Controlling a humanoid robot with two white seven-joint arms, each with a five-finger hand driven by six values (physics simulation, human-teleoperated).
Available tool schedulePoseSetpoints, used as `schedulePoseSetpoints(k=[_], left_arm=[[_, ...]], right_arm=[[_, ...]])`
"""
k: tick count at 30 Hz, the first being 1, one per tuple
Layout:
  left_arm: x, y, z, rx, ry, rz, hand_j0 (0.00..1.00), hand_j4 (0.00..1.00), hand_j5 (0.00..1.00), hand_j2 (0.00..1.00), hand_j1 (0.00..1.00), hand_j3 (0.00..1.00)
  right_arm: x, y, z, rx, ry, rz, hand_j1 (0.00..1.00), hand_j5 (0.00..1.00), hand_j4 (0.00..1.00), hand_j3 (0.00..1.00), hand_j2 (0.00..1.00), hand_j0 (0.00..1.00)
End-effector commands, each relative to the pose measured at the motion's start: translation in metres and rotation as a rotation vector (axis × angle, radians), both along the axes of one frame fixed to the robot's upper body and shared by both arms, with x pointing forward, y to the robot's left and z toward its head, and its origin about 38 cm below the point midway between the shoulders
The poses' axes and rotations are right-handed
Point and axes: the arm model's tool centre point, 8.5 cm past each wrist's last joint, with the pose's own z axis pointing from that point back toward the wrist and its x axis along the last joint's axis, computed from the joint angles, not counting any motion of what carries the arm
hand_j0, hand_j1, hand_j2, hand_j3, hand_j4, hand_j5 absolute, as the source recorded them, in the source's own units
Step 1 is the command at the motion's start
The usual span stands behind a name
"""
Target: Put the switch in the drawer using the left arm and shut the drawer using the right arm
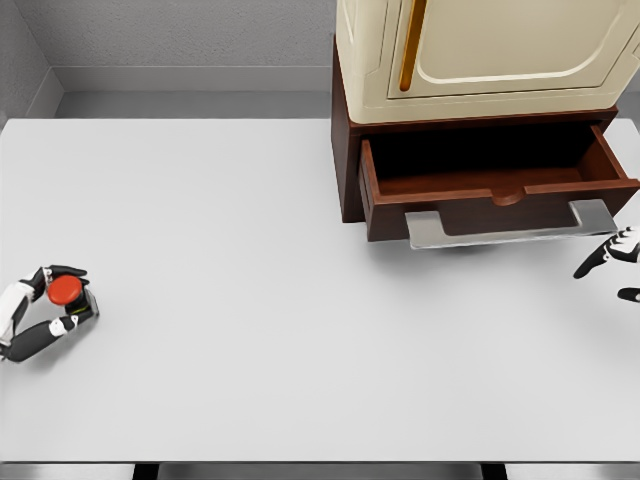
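one switch [66, 290] (red button on top) is gripped by the left hand [55, 300] at nine o'clock on the table [250, 250]. one drawer [495, 185] is seen pulled out at two o'clock; near it, the right hand [612, 262] is held with fingers loose, grasping nothing.

1. No text, label, brand, number or sign can be read in the head view.
2. The cabinet [480, 45] and the drawer [495, 190] are shown with plain faces.
3. On the switch [67, 291] no marking can be made out, though it is perhaps too small for fine print to be told.
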Motion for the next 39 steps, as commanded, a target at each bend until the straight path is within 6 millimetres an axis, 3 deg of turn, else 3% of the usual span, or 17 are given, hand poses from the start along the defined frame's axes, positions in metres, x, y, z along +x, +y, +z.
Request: schedulePoseSetpoints(k=[1,15,39], left_arm=[[0.002,0.000,0.003,0.001,-0.008,-0.002,0.48,0.48,0.48,0.48,0.48,0.48],[0.027,-0.005,0.025,0.002,-0.085,-0.025,0.44,0.44,0.44,0.44,0.44,0.44],[0.056,-0.052,0.081,-0.067,-0.258,-0.157,0.44,0.44,0.44,0.44,0.44,0.44]], right_arm=[[0.000,0.000,0.001,0.006,0.002,-0.002,0.66,0.66,0.66,0.66,0.66,0.66],[0.001,0.000,0.002,0.006,-0.004,-0.001,0.67,0.67,0.67,0.67,0.67,0.67],[0.001,0.000,0.002,0.006,-0.003,-0.001,0.64,0.64,0.64,0.64,0.64,0.64]])
